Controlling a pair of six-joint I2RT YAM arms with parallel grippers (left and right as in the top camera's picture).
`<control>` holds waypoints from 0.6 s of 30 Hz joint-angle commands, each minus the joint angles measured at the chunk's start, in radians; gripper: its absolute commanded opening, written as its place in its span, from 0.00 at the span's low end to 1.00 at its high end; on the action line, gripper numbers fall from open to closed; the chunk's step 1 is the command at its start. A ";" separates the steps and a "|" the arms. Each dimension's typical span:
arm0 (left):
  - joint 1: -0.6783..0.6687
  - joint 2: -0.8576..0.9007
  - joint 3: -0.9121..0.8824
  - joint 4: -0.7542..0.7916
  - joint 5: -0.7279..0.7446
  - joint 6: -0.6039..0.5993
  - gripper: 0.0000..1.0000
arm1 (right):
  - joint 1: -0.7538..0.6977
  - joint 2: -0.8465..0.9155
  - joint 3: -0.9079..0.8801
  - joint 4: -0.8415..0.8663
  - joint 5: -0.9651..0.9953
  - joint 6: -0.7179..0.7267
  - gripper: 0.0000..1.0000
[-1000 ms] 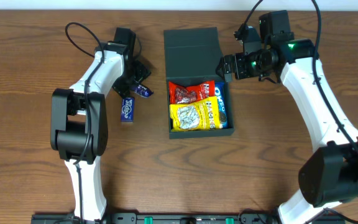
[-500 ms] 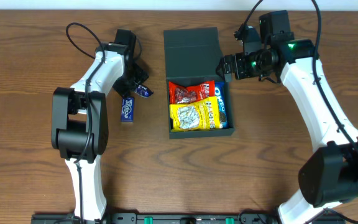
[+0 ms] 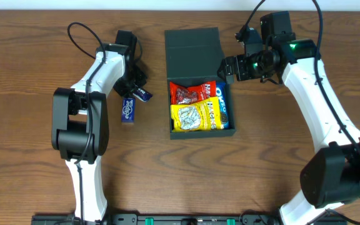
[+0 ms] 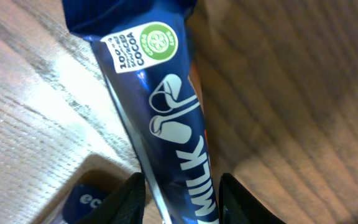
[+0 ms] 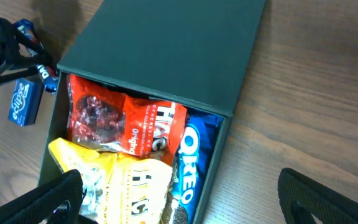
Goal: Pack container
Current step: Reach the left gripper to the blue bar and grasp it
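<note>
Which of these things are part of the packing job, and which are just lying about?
Part of the job: dark green rectangular cardboard box, lid open; red snack pack, yellow snack pack and blue Oreo pack inside it; blue milk-chocolate bar in the left claw; small blue packet lying nearby, probably waiting.
Just there: black cable loop; brown wooden table.

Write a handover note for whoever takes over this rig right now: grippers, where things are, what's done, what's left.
Left gripper: fingers on either side of the milk bar, left of the box; firm grip not clear.
Right gripper: open, empty, by the box's right rim.
Box: lid open; red pack, yellow pack and Oreos inside.
Blue pack: on the table by the left arm.
Done: three packs in.
Left: milk bar, blue pack, then probably the lid.
</note>
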 commanded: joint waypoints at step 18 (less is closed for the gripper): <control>0.002 0.014 0.388 -0.258 -0.258 0.180 0.26 | -0.139 0.002 -0.007 -0.091 0.287 0.130 0.99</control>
